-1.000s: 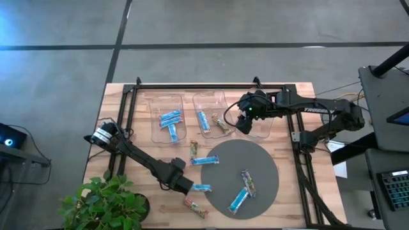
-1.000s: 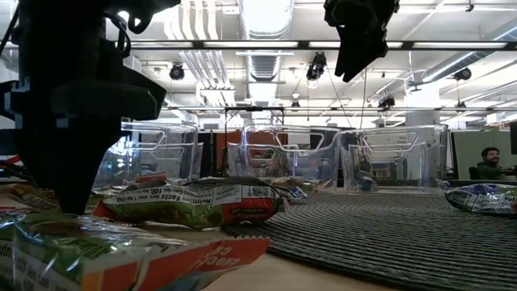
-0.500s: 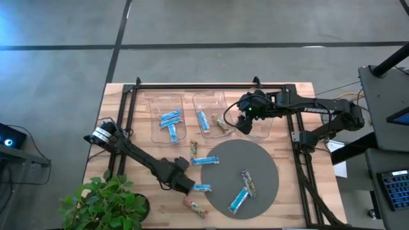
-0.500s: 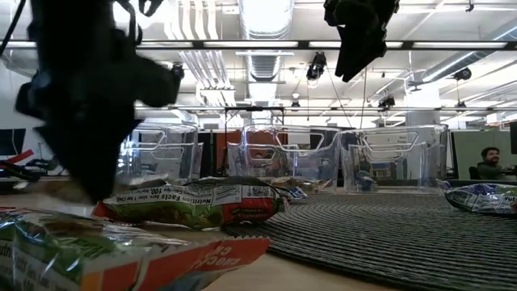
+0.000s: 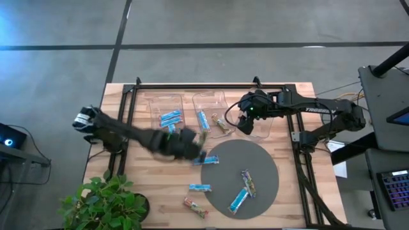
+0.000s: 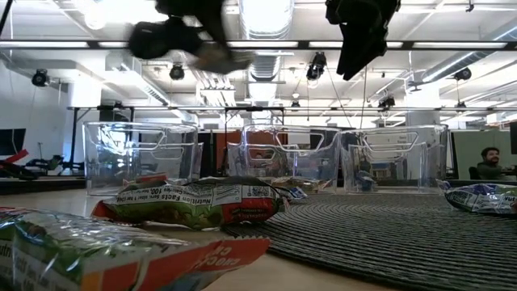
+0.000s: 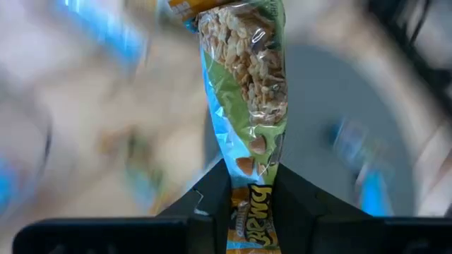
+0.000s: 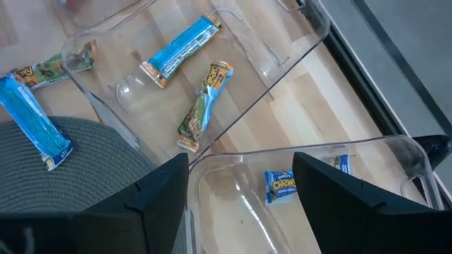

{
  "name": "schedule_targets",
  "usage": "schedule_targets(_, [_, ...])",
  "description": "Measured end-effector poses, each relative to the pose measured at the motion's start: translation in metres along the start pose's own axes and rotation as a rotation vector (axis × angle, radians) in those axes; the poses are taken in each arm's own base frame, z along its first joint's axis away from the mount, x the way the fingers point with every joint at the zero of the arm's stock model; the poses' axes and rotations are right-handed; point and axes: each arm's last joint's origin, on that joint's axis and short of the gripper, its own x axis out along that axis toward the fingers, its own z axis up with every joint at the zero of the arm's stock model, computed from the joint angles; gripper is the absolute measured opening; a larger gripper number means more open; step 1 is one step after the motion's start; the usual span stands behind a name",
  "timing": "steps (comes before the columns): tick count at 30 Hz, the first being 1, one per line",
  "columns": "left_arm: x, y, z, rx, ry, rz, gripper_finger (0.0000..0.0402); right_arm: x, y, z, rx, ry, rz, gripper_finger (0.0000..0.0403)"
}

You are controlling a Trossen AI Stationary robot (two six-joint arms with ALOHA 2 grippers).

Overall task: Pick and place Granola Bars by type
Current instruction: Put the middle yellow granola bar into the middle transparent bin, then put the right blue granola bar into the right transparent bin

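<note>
High view. Wooden desk (image 5: 128,198) with three clear bins along its far side and a round grey mat (image 5: 262,172) toward the right. Left bin (image 5: 153,105) holds three blue bars (image 5: 170,121). Middle bin (image 5: 211,101) holds one blue bar and one tan bar. Right bin (image 5: 265,131) sits under the right gripper (image 5: 244,122). Left gripper (image 5: 192,148), blurred, is between the bins and the mat. On the mat: one blue bar at its far-left rim (image 5: 206,160), one multicoloured bar (image 5: 248,182), one blue bar (image 5: 239,200). On bare desk: one blue bar (image 5: 199,188) and one red-ended bar (image 5: 195,206). Potted plant (image 5: 102,201) at the near-left corner.

Low view. Green bar (image 6: 194,202), label reading "Nutrition Facts", lies at the mat's edge. A second green and orange bar (image 6: 121,259) lies nearest the lens. Both arms hang above the three bins. A person (image 6: 487,162) sits far right in the room.

Left wrist view. Left gripper (image 7: 248,194) is pinching a green granola bar (image 7: 247,92) with oats showing through its window; yellow lettering on the held end is only partly legible. Background blurred.

Right wrist view. Right gripper (image 8: 240,180), fingers spread, hovers over the right bin, which holds a small blue bar marked "CHEWY" (image 8: 284,185). The middle bin beside it holds a blue bar (image 8: 180,49) and a tan bar (image 8: 205,104).
</note>
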Motion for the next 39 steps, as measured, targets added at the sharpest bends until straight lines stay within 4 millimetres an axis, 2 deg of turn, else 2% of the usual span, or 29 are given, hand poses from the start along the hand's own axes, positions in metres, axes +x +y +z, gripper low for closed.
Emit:
schedule_targets(5, [0.022, 0.015, 0.070, -0.161, -0.171, -0.075, 0.0066, -0.019, -0.007, -0.003, 0.045, -0.059, 0.001, 0.0241])
schedule_targets(9, [0.041, 0.040, 0.107, -0.253, -0.197, -0.047, 0.0066, -0.041, -0.016, -0.010, 0.104, -0.118, -0.007, 0.0240])
schedule_targets(12, [0.059, 0.054, 0.117, -0.300, -0.147, -0.026, 0.0066, -0.052, -0.022, -0.017, 0.146, -0.124, -0.004, 0.0240])
schedule_targets(16, [0.083, 0.059, 0.115, -0.263, -0.107, 0.013, 0.0072, -0.054, -0.024, -0.023, 0.150, -0.102, -0.012, 0.0240])
schedule_targets(19, [0.097, 0.056, 0.113, -0.226, -0.082, -0.004, 0.0097, -0.052, -0.024, -0.025, 0.147, -0.094, -0.016, 0.0243])
schedule_targets(22, [0.101, 0.051, 0.115, -0.216, -0.071, -0.030, 0.0132, -0.046, -0.023, -0.028, 0.137, -0.074, -0.023, 0.0245])
schedule_targets(26, [0.093, 0.045, 0.121, -0.182, -0.054, -0.045, 0.0174, -0.037, -0.022, -0.035, 0.110, -0.033, -0.022, 0.0246])
schedule_targets(30, [0.062, 0.025, 0.115, -0.007, -0.030, -0.142, 0.0185, -0.026, -0.019, -0.045, 0.064, 0.051, 0.052, 0.0242])
schedule_targets(34, [0.023, 0.004, 0.092, 0.176, 0.007, -0.266, 0.0185, -0.014, -0.011, -0.059, 0.058, 0.119, 0.079, 0.0237])
schedule_targets(39, [-0.016, -0.011, 0.056, 0.317, 0.054, -0.327, 0.0186, -0.006, 0.016, -0.072, -0.044, 0.085, 0.149, 0.0235])
